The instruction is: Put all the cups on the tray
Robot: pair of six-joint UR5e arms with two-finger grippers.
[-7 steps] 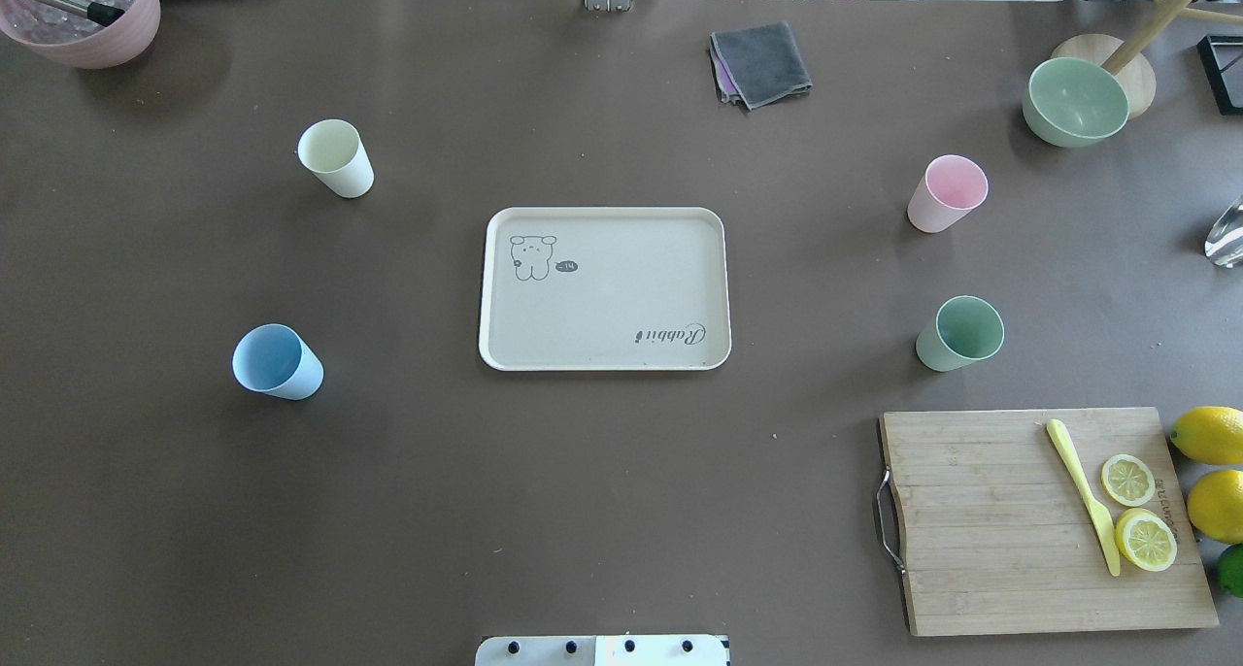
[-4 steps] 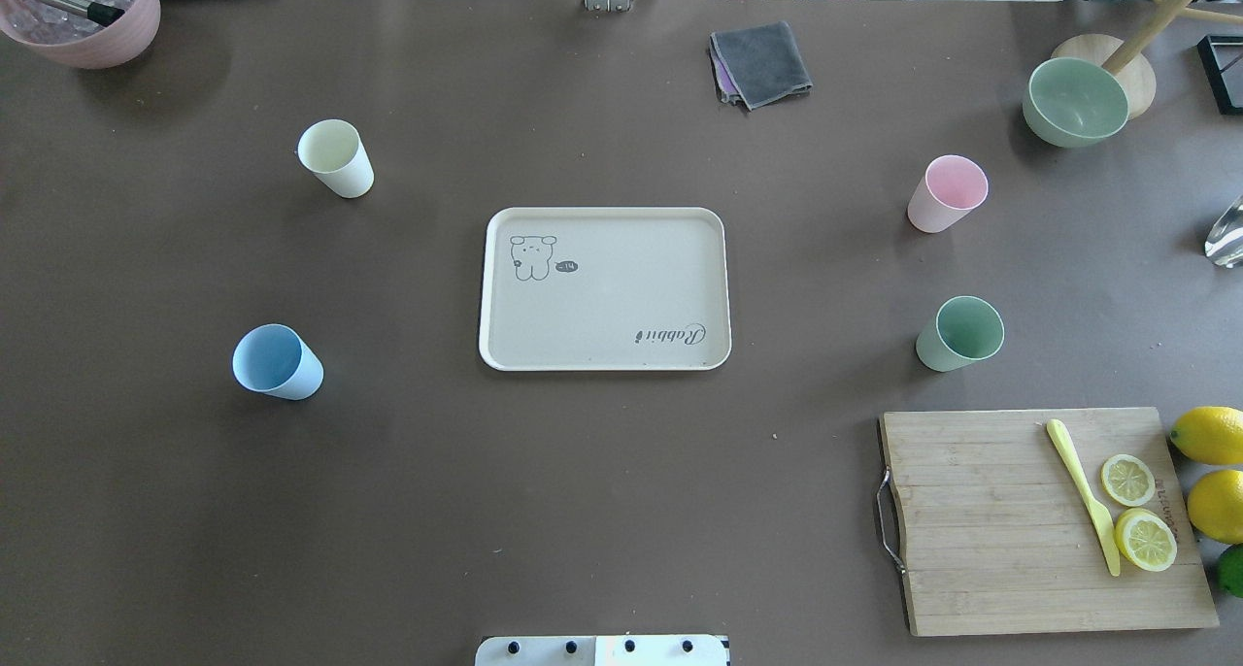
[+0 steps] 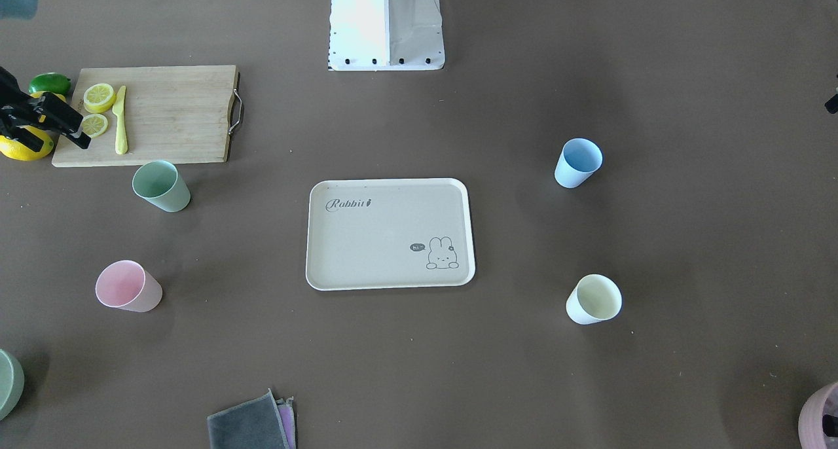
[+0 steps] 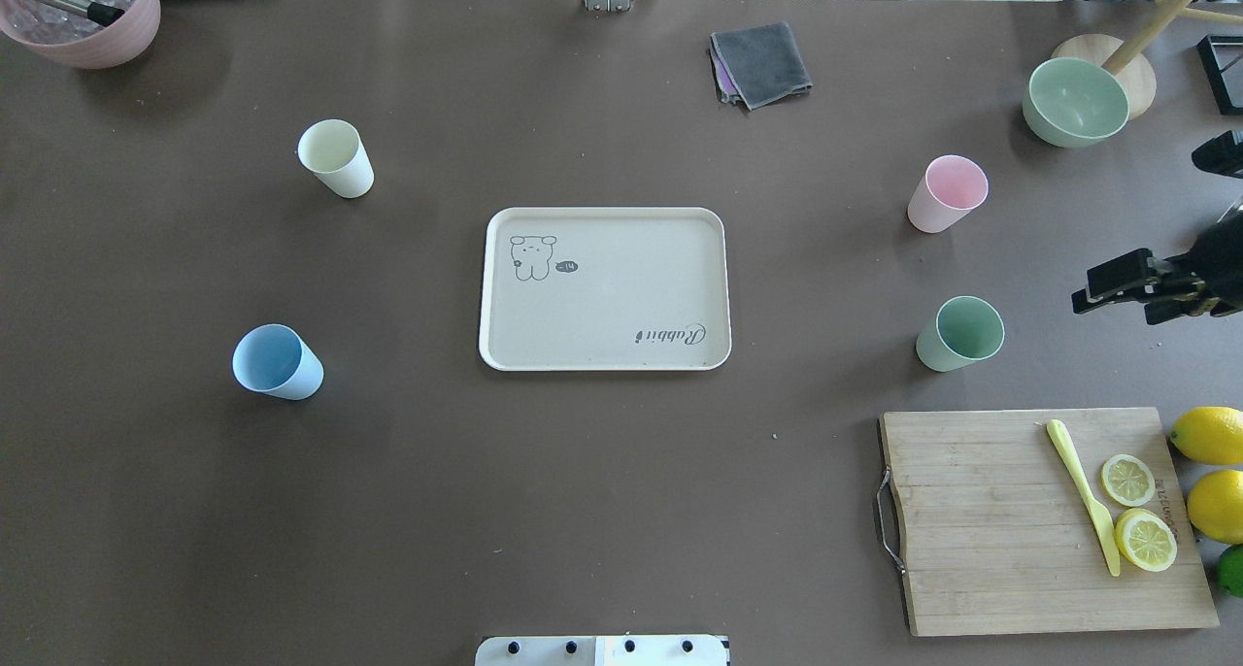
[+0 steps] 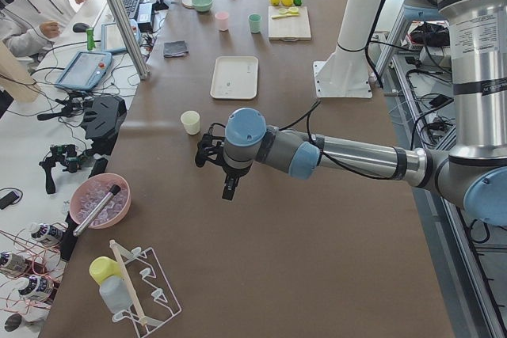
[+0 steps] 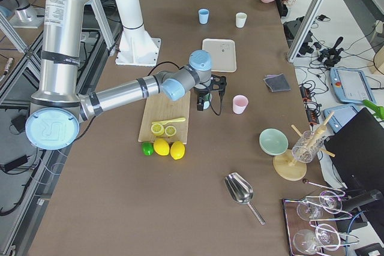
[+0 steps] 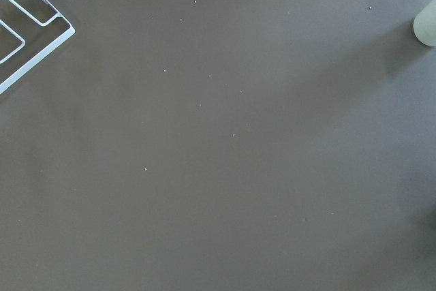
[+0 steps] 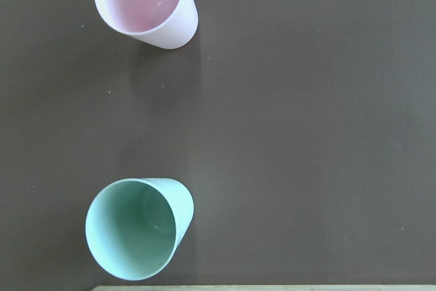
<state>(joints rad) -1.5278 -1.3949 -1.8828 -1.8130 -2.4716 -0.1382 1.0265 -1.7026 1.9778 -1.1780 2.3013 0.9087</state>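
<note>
The cream tray (image 4: 621,292) lies mid-table with nothing on it; it also shows in the front view (image 3: 380,239). The green cup (image 4: 959,333) and pink cup (image 4: 947,193) stand upright to its right, and both show in the right wrist view: green cup (image 8: 138,236), pink cup (image 8: 146,1). The blue cup (image 4: 277,361) and pale yellow cup (image 4: 335,158) stand to its left. My right gripper (image 4: 1095,292) is open and empty, above the table to the right of the green cup and apart from it. My left gripper (image 5: 227,184) hovers over bare table beyond the yellow cup; it is open.
A wooden cutting board (image 4: 981,530) with lemon slices and a yellow knife lies at the front right, whole lemons (image 4: 1209,435) beside it. A sage-green bowl (image 4: 1075,101) and a grey cloth (image 4: 760,62) sit at the back. A mauve pot (image 4: 83,16) stands at the back left.
My right gripper has come into the overhead view from the right edge, toward the green cup. The cups and tray have not moved.
</note>
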